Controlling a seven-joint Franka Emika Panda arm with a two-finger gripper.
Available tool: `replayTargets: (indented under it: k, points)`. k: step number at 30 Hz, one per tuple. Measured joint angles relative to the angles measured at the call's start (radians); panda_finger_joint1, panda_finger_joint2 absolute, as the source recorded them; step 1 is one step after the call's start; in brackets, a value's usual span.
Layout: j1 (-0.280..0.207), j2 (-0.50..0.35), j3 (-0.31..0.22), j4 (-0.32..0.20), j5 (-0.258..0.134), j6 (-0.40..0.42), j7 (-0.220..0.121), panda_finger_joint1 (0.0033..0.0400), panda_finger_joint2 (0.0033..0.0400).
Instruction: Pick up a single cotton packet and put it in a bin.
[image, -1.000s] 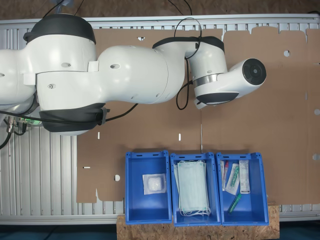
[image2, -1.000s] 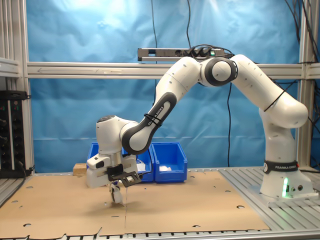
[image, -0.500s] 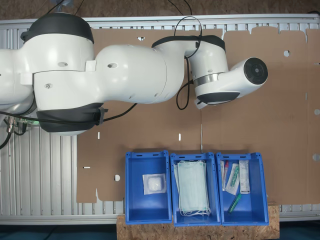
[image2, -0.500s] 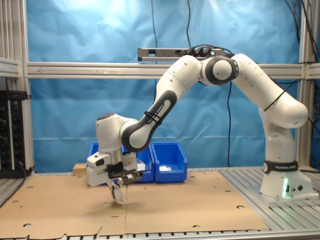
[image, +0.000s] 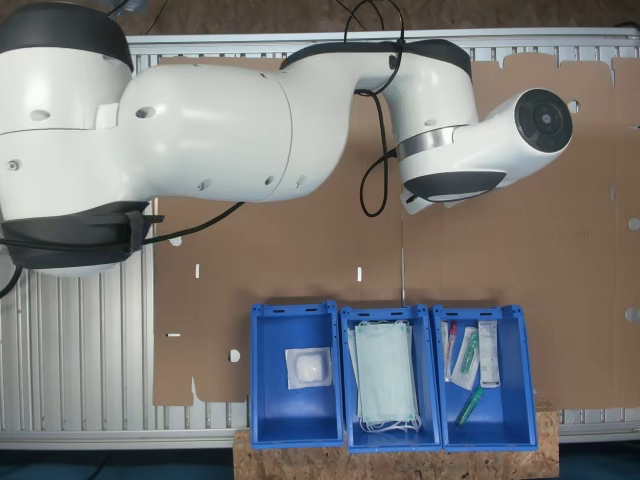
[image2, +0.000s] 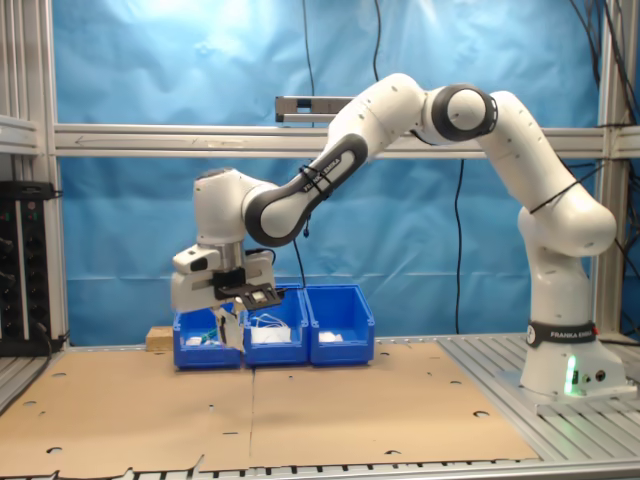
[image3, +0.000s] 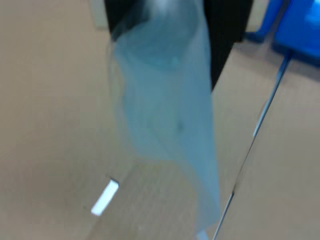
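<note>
The white arm (image2: 420, 120) reaches over the cardboard-covered surface (image2: 350, 410), raised above it in front of three blue bins (image: 388, 375) along one edge. Its tool (image2: 231, 322) pinches the cotton packet (blurred in the wrist view), which hangs clear of the surface.
</note>
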Motion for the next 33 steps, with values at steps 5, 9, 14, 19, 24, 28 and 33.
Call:
replayTargets:
  k: [5, 9, 14, 19, 24, 28, 33]
  points:
    - [0.0, -0.092, -0.003, -0.053, 0.0, -0.024, 0.0, 0.0052, 0.0052]
    - [0.002, -0.165, -0.013, -0.113, 0.0, -0.037, 0.0, 0.0052, 0.0052]
    - [0.002, -0.233, -0.032, -0.182, 0.0, -0.048, 0.0, 0.0052, 0.0052]
    - [0.004, -0.309, -0.068, -0.269, 0.0, -0.059, 0.0, 0.0053, 0.0053]
    - [0.004, -0.376, -0.11, -0.351, -0.003, -0.069, 0.0, 0.0053, 0.0053]
    - [0.003, -0.427, -0.144, -0.414, -0.02, -0.074, 0.0, 0.0053, 0.0053]
    - [0.003, -0.491, -0.184, -0.482, -0.047, -0.078, 0.0, 0.0053, 0.0053]
